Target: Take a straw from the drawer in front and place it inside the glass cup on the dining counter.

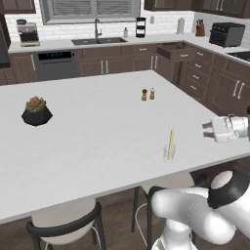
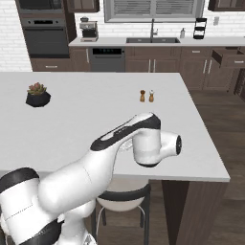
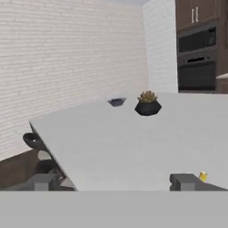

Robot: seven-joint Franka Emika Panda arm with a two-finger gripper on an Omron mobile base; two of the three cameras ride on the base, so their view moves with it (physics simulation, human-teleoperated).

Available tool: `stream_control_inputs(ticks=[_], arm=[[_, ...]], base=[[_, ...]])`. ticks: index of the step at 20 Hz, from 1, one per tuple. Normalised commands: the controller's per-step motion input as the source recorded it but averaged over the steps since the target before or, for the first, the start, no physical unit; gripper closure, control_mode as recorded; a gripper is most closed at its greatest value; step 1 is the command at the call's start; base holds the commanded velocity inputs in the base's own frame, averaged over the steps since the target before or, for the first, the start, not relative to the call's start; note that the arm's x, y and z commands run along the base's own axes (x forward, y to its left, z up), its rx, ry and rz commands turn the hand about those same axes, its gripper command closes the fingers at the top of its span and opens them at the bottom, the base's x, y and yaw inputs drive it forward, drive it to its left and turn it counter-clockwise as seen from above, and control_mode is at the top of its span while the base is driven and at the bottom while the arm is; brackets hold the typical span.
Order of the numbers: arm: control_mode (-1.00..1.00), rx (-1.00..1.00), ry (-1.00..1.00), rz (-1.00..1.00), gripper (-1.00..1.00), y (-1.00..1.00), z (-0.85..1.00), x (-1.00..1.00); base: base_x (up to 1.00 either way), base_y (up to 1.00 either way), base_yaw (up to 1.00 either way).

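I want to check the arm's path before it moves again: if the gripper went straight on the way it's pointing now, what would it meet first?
Probably nothing soon. The open gripper points level across the dining counter. The potted succulent sits roughly ahead but far off; depth is unclear. The straw already stands in the glass cup, off to one side.

Bright, even, flat rendered light across all three views. No clear single source; window (image 1: 90, 10) above sink pale, not glaring. Dining counter (image 1: 97, 141) near-white, close to washed out, no hard glare spots. Shadows faint: soft dark patch under potted plant (image 1: 36, 111), dim zone beneath counter edge around stool (image 1: 66, 222). Low resolution throughout, edges slightly soft, jagged along counter rim. Hand view softest, brick wall (image 3: 67, 62) smeared, far oven (image 3: 197, 58) hazy. No edge bending noticeable. Glass cup (image 1: 169, 152) barely separates from white top.
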Motion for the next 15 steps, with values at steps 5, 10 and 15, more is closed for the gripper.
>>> stream_control_inputs(ticks=[5,10,15], arm=[[-1.00,-0.35,-0.07,-0.01,-1.00,0.44,0.91,-1.00],[-1.00,-0.44,0.00,-0.02,-1.00,0.72,0.70,-1.00],[-1.00,-0.49,0.01,0.00,-1.00,0.98,0.31,-0.88]], base=[[0.00,0.00,0.00],[0.00,0.00,0.00],[0.00,0.00,0.00]])
